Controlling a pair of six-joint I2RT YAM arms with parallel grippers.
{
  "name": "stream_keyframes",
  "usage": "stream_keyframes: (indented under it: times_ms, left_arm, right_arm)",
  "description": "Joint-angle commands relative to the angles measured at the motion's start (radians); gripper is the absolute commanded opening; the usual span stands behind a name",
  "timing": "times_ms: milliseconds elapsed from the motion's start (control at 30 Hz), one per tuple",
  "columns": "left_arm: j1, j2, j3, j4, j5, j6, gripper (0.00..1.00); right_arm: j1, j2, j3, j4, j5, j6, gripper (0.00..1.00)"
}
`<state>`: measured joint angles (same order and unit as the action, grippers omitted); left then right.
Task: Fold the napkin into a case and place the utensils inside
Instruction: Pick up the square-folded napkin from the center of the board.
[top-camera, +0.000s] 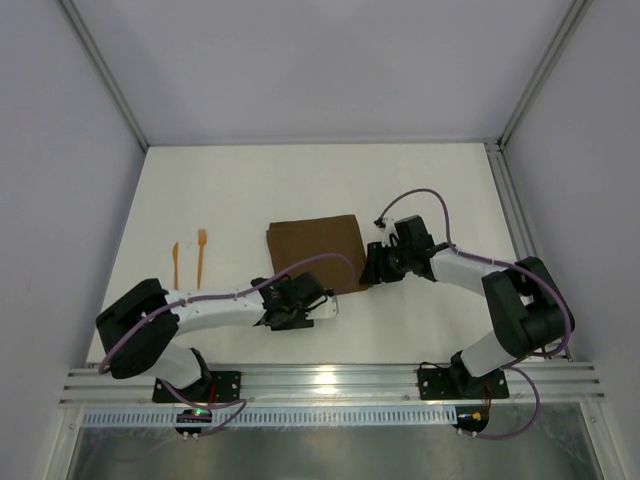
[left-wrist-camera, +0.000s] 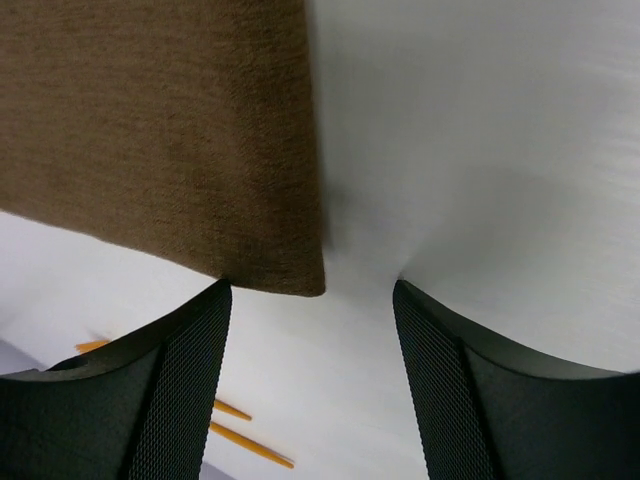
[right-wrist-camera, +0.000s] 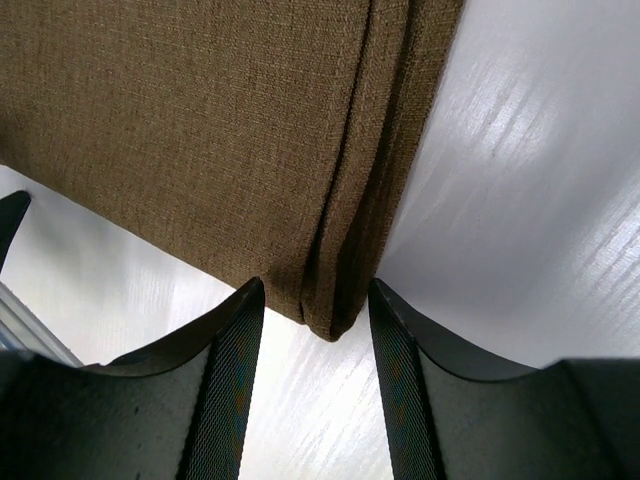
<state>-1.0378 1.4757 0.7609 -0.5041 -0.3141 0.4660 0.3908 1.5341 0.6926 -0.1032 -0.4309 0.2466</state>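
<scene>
1. Top external view: a dark brown napkin (top-camera: 318, 252) lies flat on the white table (top-camera: 230, 190). It is soft, not shiny, and almost square.
2. Two thin orange-tan utensils (top-camera: 201, 262) lie side by side on the table, well to the left of the napkin. The one closer to the napkin is a fork (top-camera: 201, 240) with small tines. The other piece (top-camera: 175, 265) is too small to make out.
3. The left gripper (top-camera: 315, 295) sits low at the napkin's near left corner.
4. Seen from the left wrist, the left gripper (left-wrist-camera: 310, 330) has its two black fingers (left-wrist-camera: 180, 390) spread wide. The fingers have a bumpy net pattern. The napkin (left-wrist-camera: 160, 130) corner points into the gap but touches neither finger. This gripper holds nothing.
5. The right gripper (top-camera: 370, 270) sits at the napkin's near right corner.
6. Seen from the right wrist, the napkin (right-wrist-camera: 200, 130) looks woven and rough. Its right edge shows stacked folded layers.
7. The right gripper (right-wrist-camera: 315, 310) has its fingers (right-wrist-camera: 225, 390) apart too. The napkin's layered corner sits between the tips, very close to the right one, but is not squeezed.
</scene>
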Motion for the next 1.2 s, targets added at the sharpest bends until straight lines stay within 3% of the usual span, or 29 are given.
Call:
stream_keyframes:
  times_ms: [0, 133, 333, 533, 600, 733, 800, 900, 933, 1000, 1067, 1167]
  left_arm:
    - [-0.002, -0.025, -0.040, 0.151, -0.112, 0.025, 0.68]
    - [-0.002, 0.000, -0.089, 0.255, -0.178, 0.039, 0.62]
    - [-0.002, 0.057, -0.141, 0.418, -0.278, 0.074, 0.40]
    - [-0.001, 0.034, -0.161, 0.480, -0.321, 0.094, 0.00]
    - [0.018, -0.021, -0.156, 0.467, -0.277, 0.108, 0.00]
    - [0.106, -0.152, -0.100, 0.336, -0.096, 0.103, 0.00]
    - [0.148, -0.204, -0.058, 0.251, -0.033, 0.109, 0.00]
    - [0.211, -0.250, -0.014, 0.178, 0.026, 0.129, 0.00]
    - [0.223, -0.256, -0.009, 0.171, 0.033, 0.138, 0.00]
    - [0.226, -0.265, -0.011, 0.162, 0.038, 0.154, 0.00]
    - [0.226, -0.272, -0.008, 0.150, 0.052, 0.154, 0.00]
    - [0.226, -0.279, -0.006, 0.136, 0.059, 0.154, 0.00]
  right_arm:
    - [0.002, 0.008, -0.013, 0.003, 0.000, 0.003, 0.51]
    - [0.002, 0.009, -0.010, 0.008, -0.014, -0.003, 0.51]
    - [0.000, -0.055, -0.007, 0.010, -0.017, -0.036, 0.51]
    - [0.000, -0.267, -0.056, 0.129, -0.017, -0.145, 0.56]
    - [0.002, -0.407, -0.093, 0.213, -0.014, -0.203, 0.61]
    - [0.003, -0.642, -0.317, 0.666, -0.075, -0.310, 0.74]
    - [0.010, -0.704, -0.382, 0.744, -0.097, -0.398, 0.76]
    - [0.084, -0.749, -0.409, 0.657, -0.098, -0.556, 0.76]
    - [0.132, -0.721, -0.404, 0.580, -0.069, -0.687, 0.76]
    - [0.329, -0.669, -0.392, 0.487, 0.032, -0.820, 0.77]
    - [0.449, -0.573, -0.358, 0.380, 0.174, -0.897, 0.77]
    - [0.502, -0.499, -0.358, 0.394, 0.283, -0.954, 0.78]
